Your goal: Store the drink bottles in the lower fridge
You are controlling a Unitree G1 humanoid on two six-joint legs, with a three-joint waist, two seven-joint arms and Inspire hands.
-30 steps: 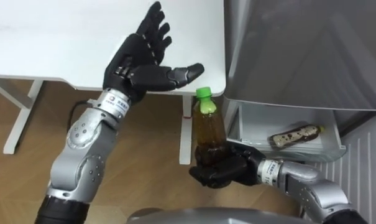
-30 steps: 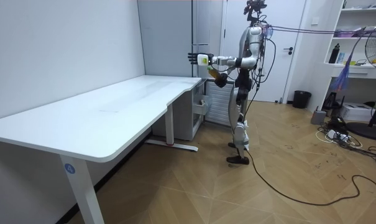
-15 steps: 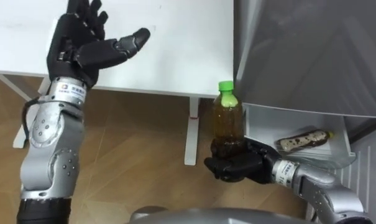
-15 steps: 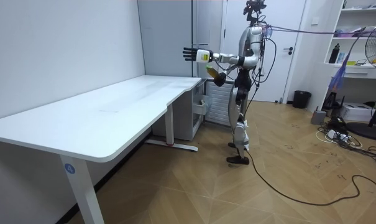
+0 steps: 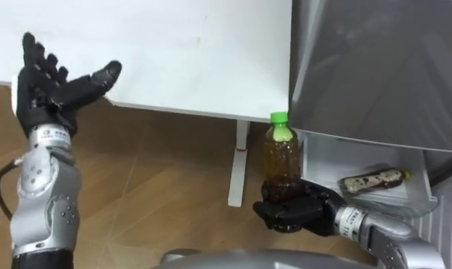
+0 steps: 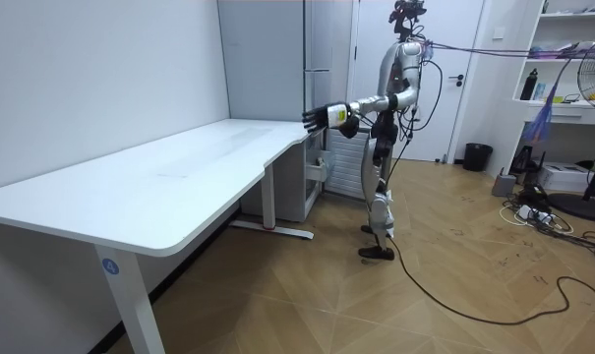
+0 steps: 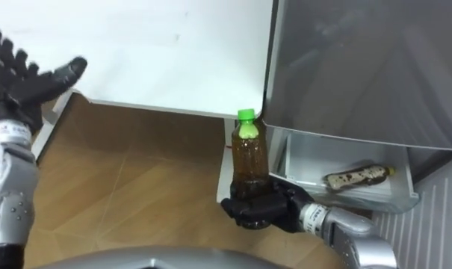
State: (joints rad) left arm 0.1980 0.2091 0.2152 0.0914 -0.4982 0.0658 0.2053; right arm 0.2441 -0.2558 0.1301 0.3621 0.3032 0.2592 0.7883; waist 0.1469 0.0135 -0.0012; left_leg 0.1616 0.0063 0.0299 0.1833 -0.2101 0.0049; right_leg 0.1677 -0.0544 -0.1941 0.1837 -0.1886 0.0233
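A brown drink bottle (image 5: pixel 281 159) with a green cap (image 7: pixel 246 116) stands upright in my right hand (image 5: pixel 293 211), whose fingers are curled round its base, low in front of the fridge (image 5: pixel 375 67). The lower fridge drawer (image 5: pixel 412 196) stands open to the right of the bottle. A second, dark speckled bottle (image 5: pixel 373 180) lies on its side in the drawer (image 7: pixel 360 196). My left hand (image 5: pixel 50 90) is raised at the far left with fingers spread and holds nothing. In the room view I stand before the fridge (image 6: pixel 327 88) at the desk's far end, left hand (image 6: pixel 317 117) stretched out over the desk corner.
A white desk (image 5: pixel 173 52) fills the upper left, its corner meeting the grey fridge door. A white desk leg (image 5: pixel 238 164) stands just left of the held bottle. Wooden floor (image 5: pixel 151 202) lies between my arms.
The picture has shifted as my head turned. My left hand has swung left and outward, away from the bottle. The right hand keeps the bottle upright, now nearer the open drawer.
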